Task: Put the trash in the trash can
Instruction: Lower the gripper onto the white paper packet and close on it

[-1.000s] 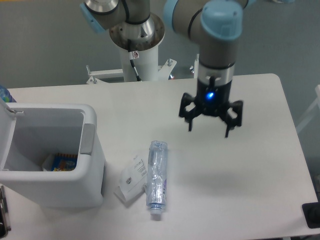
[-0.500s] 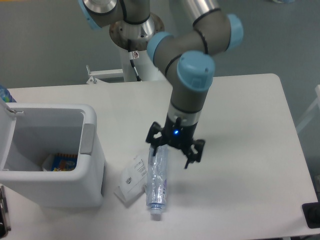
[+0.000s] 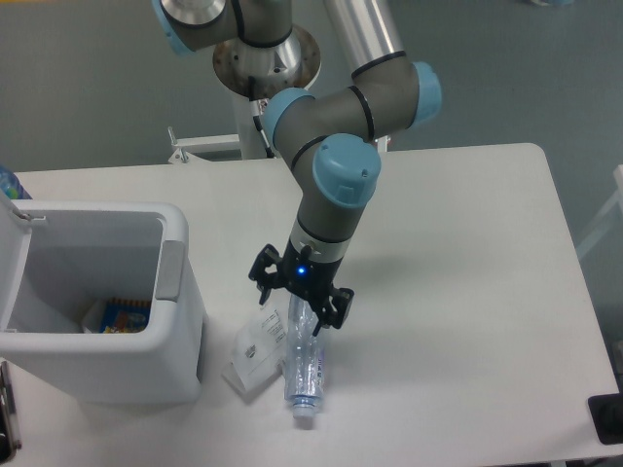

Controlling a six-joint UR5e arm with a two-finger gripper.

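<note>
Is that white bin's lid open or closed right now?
Open. The trash can shows its inside from above, with a colourful item lying at the bottom; its lid is swung back at the left edge.

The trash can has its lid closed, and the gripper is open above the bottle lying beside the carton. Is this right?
Not quite: the trash can has its lid open, as the camera view shows. The gripper is indeed open above the bottle beside the carton.

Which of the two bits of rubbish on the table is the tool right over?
The clear plastic bottle. The open tool straddles its upper end, while the flat white carton lies just to the left, beside the trash can.
</note>
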